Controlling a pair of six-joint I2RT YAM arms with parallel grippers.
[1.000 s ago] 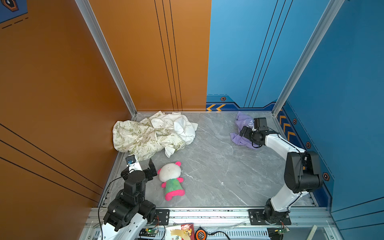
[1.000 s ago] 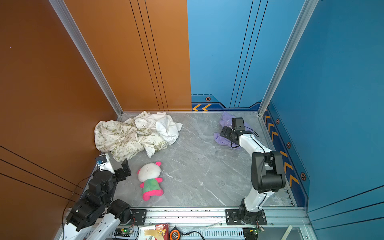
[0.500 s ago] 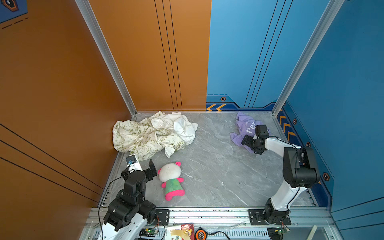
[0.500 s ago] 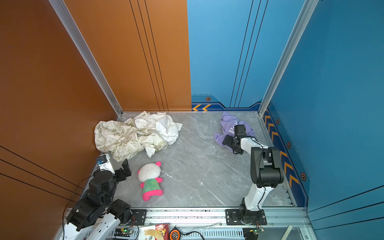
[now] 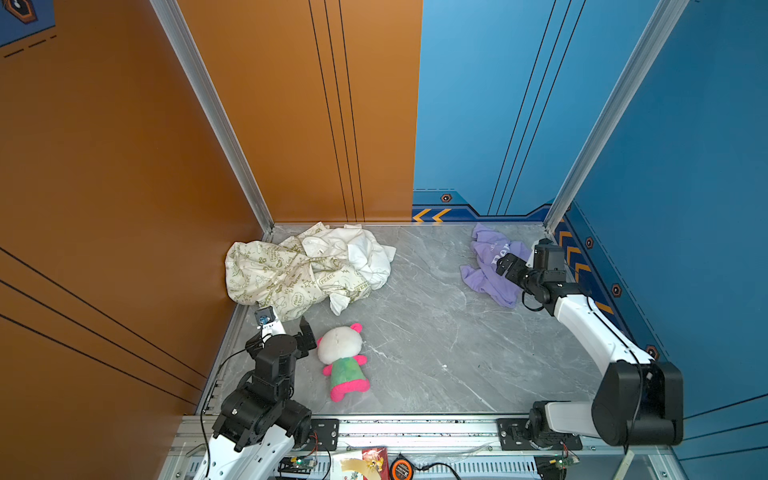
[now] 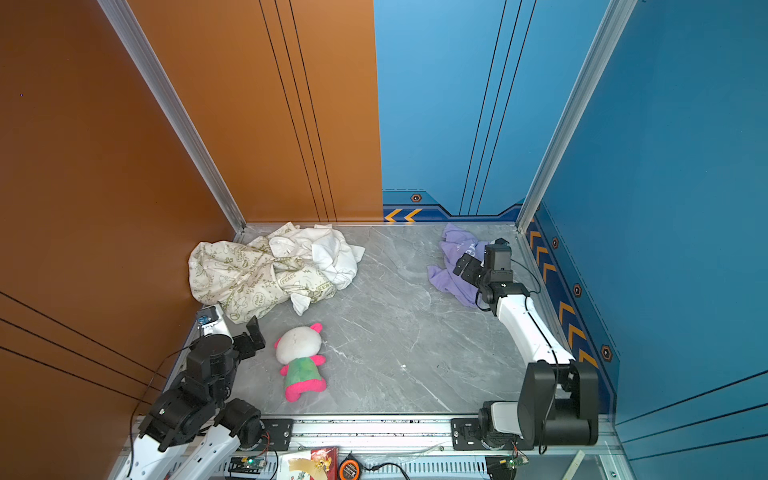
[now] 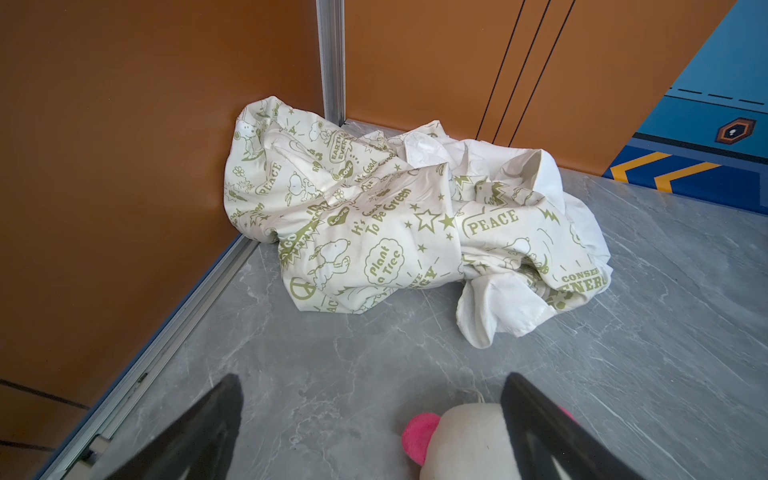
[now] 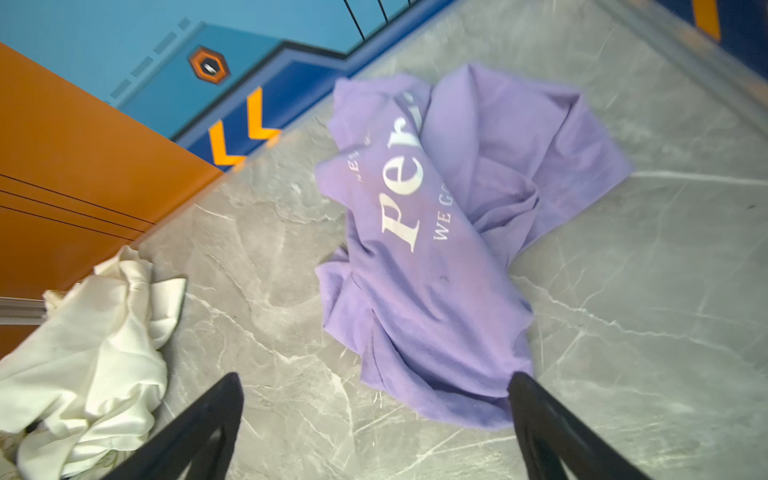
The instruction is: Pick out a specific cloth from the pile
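The pile (image 5: pixel 307 270) (image 6: pixel 270 270) of cream fabric printed with olive-green doodles and "PEACE", with plain white cloth bunched on its right side, lies in the far left corner of the table (image 5: pixel 415 332), pressed against the orange walls (image 5: pixel 124 187). The left end effector (image 7: pixel 370 388) sits at the near left with its jaws spread apart and empty. It points toward the pile, which lies just beyond it on the far side, not touching. A pink-and-green plush toy (image 5: pixel 343 357) lies just beside its right finger. At the far right, well apart from the pile, the right end effector (image 8: pixel 374 380) hangs over a crumpled purple T-shirt (image 5: pixel 486 257) with its jaws wide and gripping nothing. In the right wrist view the shirt's edge reaches between the fingers.
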